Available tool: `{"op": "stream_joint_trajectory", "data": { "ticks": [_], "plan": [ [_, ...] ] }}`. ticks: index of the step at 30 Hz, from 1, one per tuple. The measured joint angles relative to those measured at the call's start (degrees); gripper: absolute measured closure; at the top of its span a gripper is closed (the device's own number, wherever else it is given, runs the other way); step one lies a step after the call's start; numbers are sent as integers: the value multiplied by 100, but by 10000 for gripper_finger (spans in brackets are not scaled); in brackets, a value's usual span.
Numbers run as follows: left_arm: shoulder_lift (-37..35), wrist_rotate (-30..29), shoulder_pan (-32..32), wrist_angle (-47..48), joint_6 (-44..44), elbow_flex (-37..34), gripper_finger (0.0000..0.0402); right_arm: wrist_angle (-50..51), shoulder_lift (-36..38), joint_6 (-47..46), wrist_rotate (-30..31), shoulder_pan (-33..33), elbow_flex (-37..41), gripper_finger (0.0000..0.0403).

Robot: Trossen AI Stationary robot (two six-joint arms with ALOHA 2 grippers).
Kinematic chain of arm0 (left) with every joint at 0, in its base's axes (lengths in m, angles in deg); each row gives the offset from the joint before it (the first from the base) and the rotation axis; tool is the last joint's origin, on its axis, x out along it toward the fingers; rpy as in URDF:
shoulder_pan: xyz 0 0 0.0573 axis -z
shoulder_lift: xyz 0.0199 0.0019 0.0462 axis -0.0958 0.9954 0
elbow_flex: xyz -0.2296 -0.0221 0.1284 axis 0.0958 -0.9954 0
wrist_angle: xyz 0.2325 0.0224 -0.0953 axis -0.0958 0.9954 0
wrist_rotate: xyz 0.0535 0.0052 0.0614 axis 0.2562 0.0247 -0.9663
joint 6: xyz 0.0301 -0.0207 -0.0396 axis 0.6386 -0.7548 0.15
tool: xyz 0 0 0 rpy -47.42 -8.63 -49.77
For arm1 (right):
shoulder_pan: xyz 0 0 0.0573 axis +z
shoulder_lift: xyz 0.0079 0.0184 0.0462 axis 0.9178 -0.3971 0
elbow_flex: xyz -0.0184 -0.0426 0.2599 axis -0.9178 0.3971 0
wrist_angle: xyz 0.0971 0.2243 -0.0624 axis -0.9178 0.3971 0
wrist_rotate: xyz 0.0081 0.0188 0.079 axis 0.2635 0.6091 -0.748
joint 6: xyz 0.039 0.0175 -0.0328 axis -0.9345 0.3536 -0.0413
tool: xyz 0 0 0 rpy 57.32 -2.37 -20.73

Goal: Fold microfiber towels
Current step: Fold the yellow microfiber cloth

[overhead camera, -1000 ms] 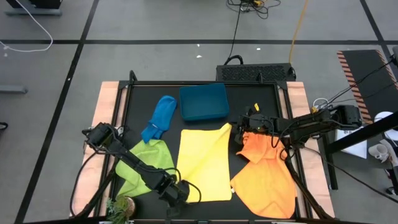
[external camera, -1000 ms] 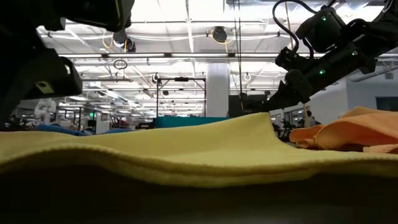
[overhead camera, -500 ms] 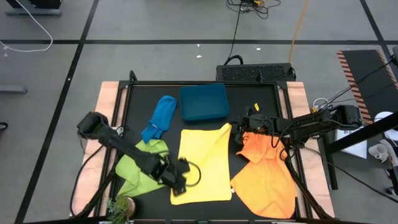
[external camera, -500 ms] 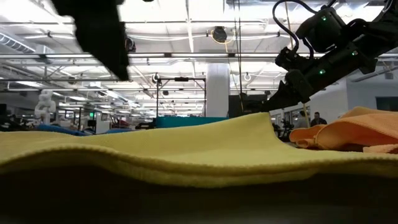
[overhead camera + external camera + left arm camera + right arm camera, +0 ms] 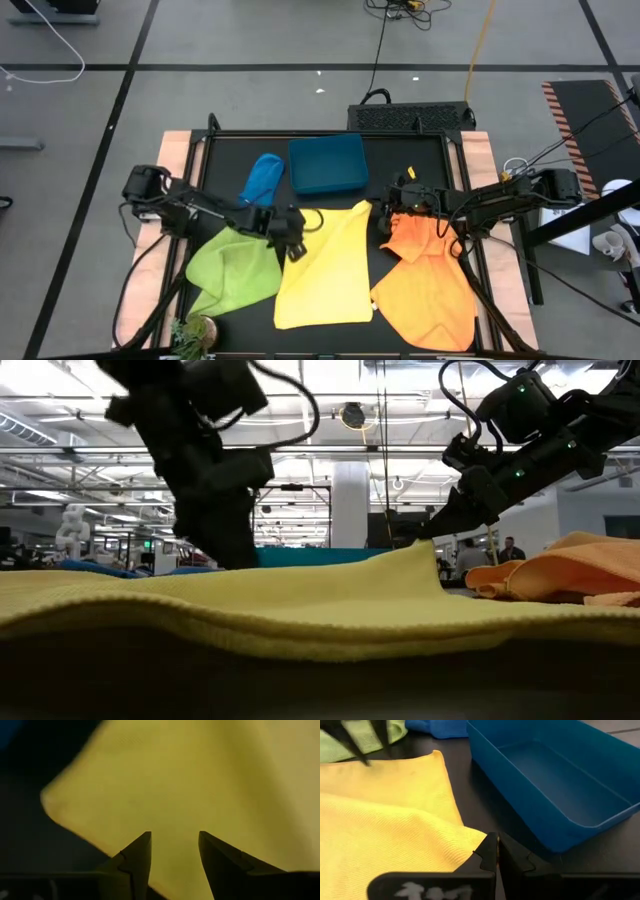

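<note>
I count four towels on my black table [image 5: 215, 165] and one teal bin [image 5: 327, 164]. The bin is my landmark; it sits at the far middle of the table.

One blue towel [image 5: 262, 178] lies bunched up just to the left of the bin. One green towel [image 5: 235, 270] lies nearer to me than the blue one, off to the bin's left. One yellow towel [image 5: 325, 270] is spread out right in front of the bin. One orange heap [image 5: 430, 275] lies in front of the bin and to its right. I cannot tell if that heap is one towel or two.

My left gripper [image 5: 293, 240] hangs over the yellow towel's far left corner, just in front of the bin. In the left wrist view its fingers [image 5: 134, 862] stand a little apart, with nothing between them, and the yellow towel [image 5: 200, 780] is below.

My right gripper [image 5: 385, 213] is by the bin's right front corner. Its fingers [image 5: 489, 852] are pressed together at the yellow towel's far right corner [image 5: 470, 842]. I think it is pinching that corner.
</note>
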Motion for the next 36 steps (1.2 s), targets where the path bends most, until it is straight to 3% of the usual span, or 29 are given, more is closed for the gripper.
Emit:
{"op": "stream_joint_trajectory", "data": {
  "ticks": [4, 20, 28, 36],
  "plan": [
    [-222, -149, -343, -836, 306, -367, 243, -1, 0, -1, 0, 0, 0, 403],
    [-216, -458, -1425, -381, 1110, -476, 231, -88, 0, -24, 0, 0, 0, 403],
    [-216, 196, -1477, -382, 1178, -476, 231, -88, 0, -15, 0, 0, 0, 403],
    [-212, 166, -1316, -357, 1143, -476, 231, -86, 0, 14, 2, 0, 0, 403]
  ]
}}
